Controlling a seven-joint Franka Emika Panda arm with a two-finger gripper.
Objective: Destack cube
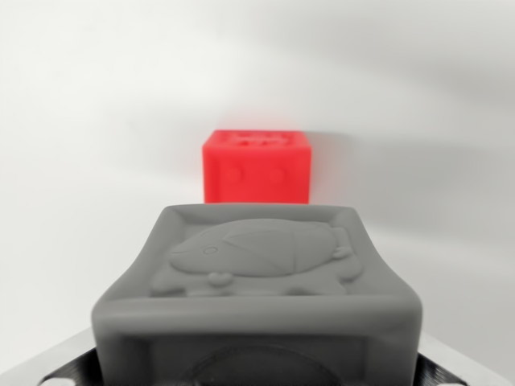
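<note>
A grey cube (257,273) with an animal relief on its top face fills the lower half of the wrist view, very close to the camera. My gripper (257,371) shows only as black and silver finger parts at the bottom left (68,371) and bottom right (441,371) corners, pressed against the grey cube's sides, so it is shut on that cube. Beyond it, a red cube (256,167) with studs on its front face rests on the white surface, apart from the grey cube. The grey cube's underside is hidden.
A plain white surface (96,161) surrounds both cubes, with soft shadows to the wrist view's right of the red cube.
</note>
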